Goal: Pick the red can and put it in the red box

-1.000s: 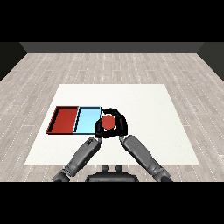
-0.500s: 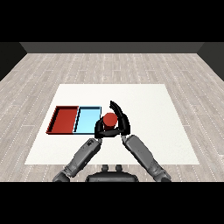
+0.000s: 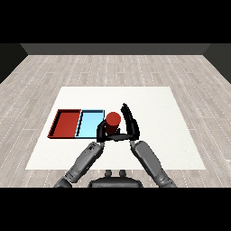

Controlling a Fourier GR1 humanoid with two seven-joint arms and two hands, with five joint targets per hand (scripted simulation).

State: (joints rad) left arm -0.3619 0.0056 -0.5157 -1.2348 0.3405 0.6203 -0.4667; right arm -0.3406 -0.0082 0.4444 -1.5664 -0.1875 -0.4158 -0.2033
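Curling round your red can (image 3: 113, 121), left hand (image 3: 129, 122) beside the light blue tray (image 3: 90, 122); right hand (image 3: 102, 132) raised beside the can.

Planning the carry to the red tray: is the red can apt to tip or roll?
The red can looks rigid and stands upright, taller than wide, so a sideways nudge might tip it. Its round wall suggests it would roll once down.

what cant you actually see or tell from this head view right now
- Lower part of the red can: hidden by the left hand curled round it, so whether it rests on the table is unclear.
- Right hand: small and dark beside the can; its fingers cannot be made out.
- Light blue tray: its right end is hidden behind the left hand and can.
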